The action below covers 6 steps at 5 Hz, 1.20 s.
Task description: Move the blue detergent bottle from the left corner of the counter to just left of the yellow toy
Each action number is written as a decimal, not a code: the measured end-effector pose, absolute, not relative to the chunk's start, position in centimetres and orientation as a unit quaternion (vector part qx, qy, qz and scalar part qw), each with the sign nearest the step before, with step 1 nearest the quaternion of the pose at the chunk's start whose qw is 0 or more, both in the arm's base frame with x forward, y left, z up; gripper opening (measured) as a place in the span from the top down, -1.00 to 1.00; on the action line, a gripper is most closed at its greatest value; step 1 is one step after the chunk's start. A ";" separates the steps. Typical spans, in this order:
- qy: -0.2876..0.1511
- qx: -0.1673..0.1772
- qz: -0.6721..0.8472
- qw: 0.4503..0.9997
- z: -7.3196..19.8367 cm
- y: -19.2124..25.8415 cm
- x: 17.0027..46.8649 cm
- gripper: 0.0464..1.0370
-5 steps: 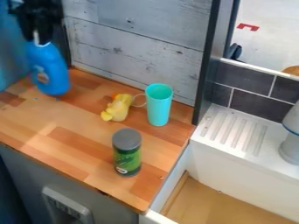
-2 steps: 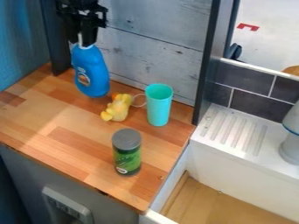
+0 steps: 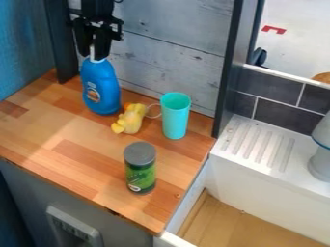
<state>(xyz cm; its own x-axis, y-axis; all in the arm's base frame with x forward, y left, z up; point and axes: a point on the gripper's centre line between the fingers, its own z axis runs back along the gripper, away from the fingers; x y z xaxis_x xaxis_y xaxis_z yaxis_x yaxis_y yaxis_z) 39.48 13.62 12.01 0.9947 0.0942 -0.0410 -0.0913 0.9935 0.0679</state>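
Bottle, tool at its top — fingers parted, yellow toy beside

Widest lane open to me: the bare wood-block tabletop, left of the green cylindrical container with grey lid. A second, shorter lane lies between that container and the tall turquoise cup. Obstacles at the rear: the upright blue plastic bottle, the yellow plush toy and the cup form a close row, with narrow gaps; behind them, the grey plank wall bounds my passage.
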 end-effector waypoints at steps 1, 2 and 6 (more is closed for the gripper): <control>0.028 0.040 0.052 0.997 11.8 13.9 39.6 0.20; 0.031 0.040 0.056 0.997 11.8 14.0 39.6 0.20; -0.030 0.050 0.057 0.997 15.4 13.1 37.2 -0.94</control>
